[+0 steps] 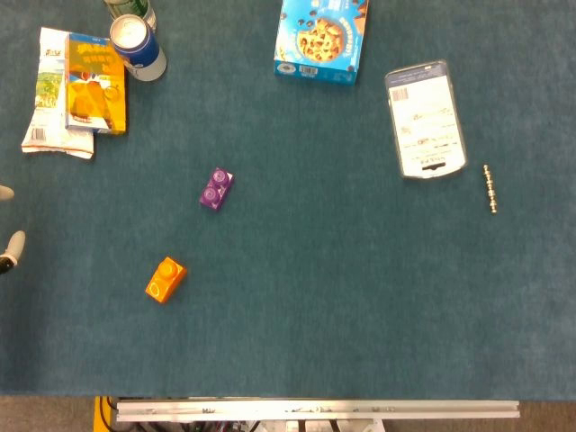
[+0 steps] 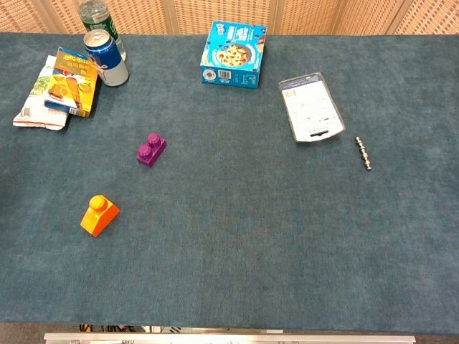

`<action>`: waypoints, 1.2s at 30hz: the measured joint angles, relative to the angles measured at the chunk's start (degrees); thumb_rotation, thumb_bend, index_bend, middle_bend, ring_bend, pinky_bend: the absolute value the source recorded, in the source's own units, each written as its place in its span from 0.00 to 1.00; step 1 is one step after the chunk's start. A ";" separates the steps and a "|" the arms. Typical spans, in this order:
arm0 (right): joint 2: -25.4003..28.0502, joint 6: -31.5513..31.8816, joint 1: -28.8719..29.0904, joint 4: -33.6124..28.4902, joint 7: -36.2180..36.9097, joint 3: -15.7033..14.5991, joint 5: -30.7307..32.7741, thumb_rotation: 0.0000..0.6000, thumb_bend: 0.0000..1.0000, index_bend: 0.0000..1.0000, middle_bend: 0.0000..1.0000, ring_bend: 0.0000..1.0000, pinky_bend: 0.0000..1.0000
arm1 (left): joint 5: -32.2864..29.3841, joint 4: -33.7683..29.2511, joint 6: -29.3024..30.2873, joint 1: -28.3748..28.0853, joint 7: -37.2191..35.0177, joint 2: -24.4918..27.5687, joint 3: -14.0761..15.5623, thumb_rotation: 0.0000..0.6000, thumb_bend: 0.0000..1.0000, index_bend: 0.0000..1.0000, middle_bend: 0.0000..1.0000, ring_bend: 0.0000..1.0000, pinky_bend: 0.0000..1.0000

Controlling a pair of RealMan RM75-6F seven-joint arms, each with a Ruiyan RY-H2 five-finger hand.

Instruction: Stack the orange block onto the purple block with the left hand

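Observation:
The orange block (image 1: 166, 279) (image 2: 99, 214) lies on the blue cloth at the front left. The purple block (image 1: 216, 189) (image 2: 151, 149) lies a short way behind it and slightly to the right, apart from it. Of my left hand (image 1: 11, 250) only pale fingertips show, at the left edge of the head view, spread apart and holding nothing, well left of the orange block. The chest view does not show that hand. My right hand appears in neither view.
At the back left stand a blue can (image 1: 137, 45), a green bottle (image 2: 97, 16) and snack packets (image 1: 85, 85). A blue cookie box (image 1: 322, 36) lies at the back middle. A clear flat package (image 1: 425, 119) and a small metal rod (image 1: 490, 188) lie to the right.

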 measured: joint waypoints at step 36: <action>1.79 -0.70 1.97 -1.73 -1.44 1.66 -0.03 1.00 0.20 0.51 0.51 0.44 0.47 | 13.00 2.74 -16.79 -10.64 -15.13 7.91 6.45 1.00 0.25 0.33 0.28 0.17 0.13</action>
